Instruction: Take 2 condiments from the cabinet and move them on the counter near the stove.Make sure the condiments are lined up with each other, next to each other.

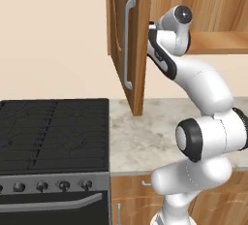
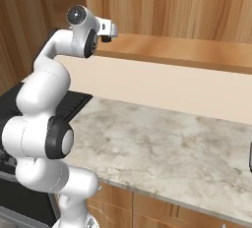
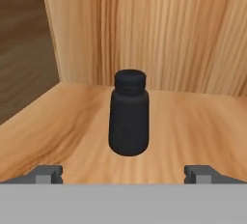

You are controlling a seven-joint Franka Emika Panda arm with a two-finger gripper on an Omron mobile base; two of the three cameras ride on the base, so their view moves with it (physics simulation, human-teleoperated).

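Claw (image 3: 124, 175) wide open, holding nothing — my two tips (image 3: 48, 174) stand far apart at the bottom of the hand view, and neither touches anything. Between them and a little ahead stands the black bottle (image 3: 129, 114), upright on the wooden shelf (image 3: 58, 126) inside the cabinet, its narrower cap on top. It sits clear of the back wall and the side wall.

From the base views, my arm reaches up to the cabinet, hand (image 2: 106, 29) at the shelf's front edge, level with it. The cabinet door (image 1: 127, 40) hangs open, its silver handle (image 1: 129, 42) facing the room. Below lies the marbled counter (image 1: 140, 136) — bare but for something dark at the right base view's far right edge — with the stove (image 1: 53, 136) at its left. I can't make out the grey bottle.
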